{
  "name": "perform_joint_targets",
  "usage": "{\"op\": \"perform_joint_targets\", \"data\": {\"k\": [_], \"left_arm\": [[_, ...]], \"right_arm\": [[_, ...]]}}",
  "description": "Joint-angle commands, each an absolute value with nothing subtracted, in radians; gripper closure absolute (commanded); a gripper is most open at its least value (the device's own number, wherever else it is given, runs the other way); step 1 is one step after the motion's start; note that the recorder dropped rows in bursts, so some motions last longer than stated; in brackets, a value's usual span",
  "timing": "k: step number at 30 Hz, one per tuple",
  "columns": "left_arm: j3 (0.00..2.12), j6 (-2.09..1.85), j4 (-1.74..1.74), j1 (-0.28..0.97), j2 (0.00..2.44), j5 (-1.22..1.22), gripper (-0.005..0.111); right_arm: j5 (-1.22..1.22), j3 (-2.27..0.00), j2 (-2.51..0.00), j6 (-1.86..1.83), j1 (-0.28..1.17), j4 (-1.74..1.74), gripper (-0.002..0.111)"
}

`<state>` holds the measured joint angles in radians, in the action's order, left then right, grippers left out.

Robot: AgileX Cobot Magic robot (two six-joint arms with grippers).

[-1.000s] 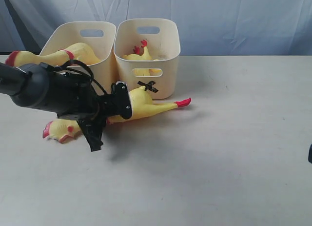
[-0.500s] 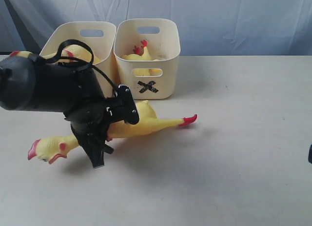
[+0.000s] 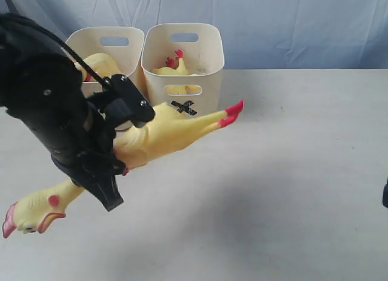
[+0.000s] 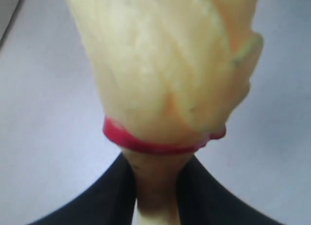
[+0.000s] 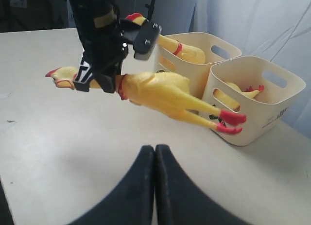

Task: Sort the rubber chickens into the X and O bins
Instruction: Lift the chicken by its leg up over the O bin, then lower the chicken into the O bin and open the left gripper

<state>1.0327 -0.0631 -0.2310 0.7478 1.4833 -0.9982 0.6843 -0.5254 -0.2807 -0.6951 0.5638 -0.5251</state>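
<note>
My left gripper (image 3: 114,170) is shut on the neck of a yellow rubber chicken (image 3: 163,132), just below its red band, and holds it in the air above the table. Its head hangs low at the left; its red feet (image 3: 231,113) point up beside the X bin (image 3: 209,50). In the left wrist view, the black fingers (image 4: 112,196) squeeze the neck under the body (image 4: 170,64). A second chicken (image 3: 173,67) lies inside the X bin. A third chicken (image 3: 100,64) drapes over the left bin (image 3: 130,44), whose mark is hidden. My right gripper (image 5: 155,149) is shut and empty, high over the table.
The two cream bins stand side by side at the back of the white table (image 3: 291,172), against a pale blue curtain (image 3: 291,26). My bulky left arm (image 3: 42,105) blocks the left bin's front. The black X mark (image 3: 183,107) is partly covered by the held chicken.
My left gripper has lifted the chicken off the table; the arm swung up and left, the head now dangles at the lower left, and the feet rose in front of the X bin.
</note>
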Motion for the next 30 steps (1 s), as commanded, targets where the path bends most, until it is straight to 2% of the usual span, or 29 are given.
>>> {"op": "perform_joint_targets", "data": {"k": [1,6,13,23,30], "left_arm": [[1.108,0.046,-0.240,0.753,1.384,-1.101,0.107],[1.245,0.088,-0.324,0.749,1.350,-1.221,0.107],[1.436,0.160,-0.466,0.722,1.379,-1.221,0.107],[1.627,0.155,-0.099,0.439,1.497,-1.221,0.107],[1.697,0.155,0.083,0.296,1.607,-1.221,0.107]], "right_arm": [[0.688,-0.521,-0.276,-0.695,0.558,-0.524,0.108],[0.691,-0.521,-0.276,-0.695,0.558,-0.524,0.108],[0.691,-0.521,-0.276,-0.695,0.558,-0.524,0.108],[0.692,-0.521,-0.276,-0.695,0.558,-0.524,0.108],[0.692,-0.521,-0.276,-0.695,0.558,-0.524,0.108]]}}
